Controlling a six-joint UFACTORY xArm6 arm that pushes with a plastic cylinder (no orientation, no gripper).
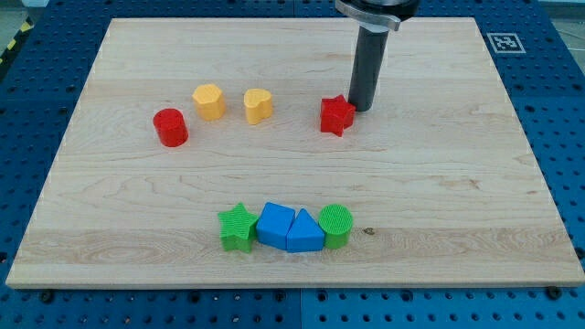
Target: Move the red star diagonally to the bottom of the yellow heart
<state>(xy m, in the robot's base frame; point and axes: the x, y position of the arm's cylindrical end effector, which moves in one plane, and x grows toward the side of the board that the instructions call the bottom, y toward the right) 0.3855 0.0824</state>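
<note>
Red star (336,115) sits mid-board, my tip (363,109) touching its right edge, bare wood toward the yellow heart (258,106).

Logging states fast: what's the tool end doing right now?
My tip: no gripper, holds nothing; it sits against the red star, on its upper right.

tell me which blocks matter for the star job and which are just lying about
In the job: red star, yellow heart, my tip at the star's right.
Lying about: red cylinder, yellow hexagon, green star, blue cube, blue triangle, green cylinder.
</note>
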